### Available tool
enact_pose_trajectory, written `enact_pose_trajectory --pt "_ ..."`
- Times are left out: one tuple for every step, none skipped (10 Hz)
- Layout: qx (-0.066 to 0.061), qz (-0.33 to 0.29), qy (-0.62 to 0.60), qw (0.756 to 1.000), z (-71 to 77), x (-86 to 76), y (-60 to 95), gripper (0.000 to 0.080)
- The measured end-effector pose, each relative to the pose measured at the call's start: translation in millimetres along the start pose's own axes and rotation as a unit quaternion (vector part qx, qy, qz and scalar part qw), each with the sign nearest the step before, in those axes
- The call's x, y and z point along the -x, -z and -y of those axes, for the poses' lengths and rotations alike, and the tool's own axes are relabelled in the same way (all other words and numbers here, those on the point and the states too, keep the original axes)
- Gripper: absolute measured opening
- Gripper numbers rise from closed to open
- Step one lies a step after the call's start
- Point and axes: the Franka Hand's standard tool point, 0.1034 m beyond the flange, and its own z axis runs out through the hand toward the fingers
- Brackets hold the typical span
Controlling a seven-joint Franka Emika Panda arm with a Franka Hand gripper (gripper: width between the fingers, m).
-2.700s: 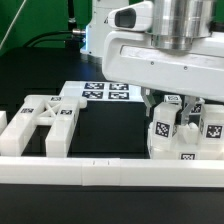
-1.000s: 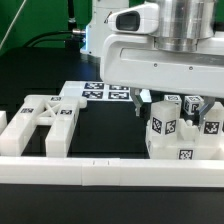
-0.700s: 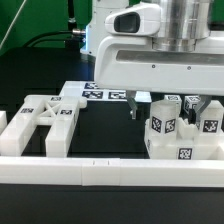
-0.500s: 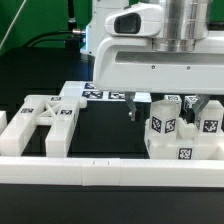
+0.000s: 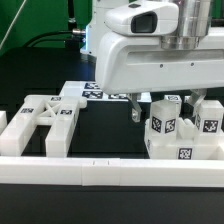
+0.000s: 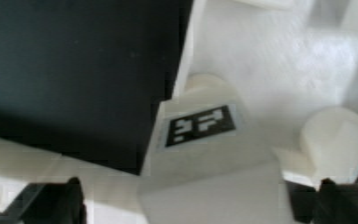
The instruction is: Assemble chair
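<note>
Exterior view, black tabletop (image 5: 110,130) beneath the gripper (image 5: 165,104), jaws spread wide around the left tagged white post (image 5: 165,128), cross-braced frame (image 5: 45,118) well aside, dim room (image 5: 30,20) behind.

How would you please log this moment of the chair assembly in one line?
pincer: open, holding nothing | target: tagged post between the jaws | cross-braced frame: lying at exterior view's left

Chair is in loose white plastic parts on the counter. Cross-braced frame (image 5: 45,122) lies flat at the exterior view's left, with small tags on its upper face. At the exterior view's right is a tight cluster: left post (image 5: 165,124) and right post (image 5: 211,120) stand upright with black-and-white tags facing front, and a low tagged block (image 5: 186,152) sits beneath them. Can't tell if they're joined.
</note>
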Motion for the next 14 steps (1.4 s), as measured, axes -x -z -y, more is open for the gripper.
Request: enact_pose_trajectory --pt "0.0 0.0 0.034 0.999 0.0 0.6 0.3 0.0649" --pt "0.004 0.003 0.085 0.996 -0.4 1.4 -0.4 0.0649" --pt "0.005 0.004 0.09 0.996 0.1 1.8 -1.3 0.0649" --pt "0.005 0.005 0.082 0.997 0.2 2.2 -2.2 0.0649" --pt "0.005 0.005 0.082 0.997 -0.3 2.4 -2.3 0.0539" --pt "0.005 0.005 0.082 0.997 -0.4 2.6 -2.6 0.0359" --pt "0.005 0.006 0.062 0.998 -0.4 2.8 -3.0 0.0288" --pt "0.004 0.006 0.05 0.999 -0.4 3.0 -3.2 0.0288" --pt "0.004 0.005 -0.003 1.0 0.0 3.0 -3.5 0.0288" --pt "0.004 0.005 -0.044 0.999 0.0 3.1 -3.7 0.0288" --pt "0.003 0.006 -0.082 0.997 0.9 3.0 -3.8 0.0288" --pt "0.002 0.008 -0.141 0.99 2.1 2.5 -3.5 0.0288" --pt "0.002 0.009 -0.187 0.982 2.0 2.4 -3.2 0.0288" --pt "0.001 0.009 -0.231 0.973 2.0 2.6 -3.4 0.0288"
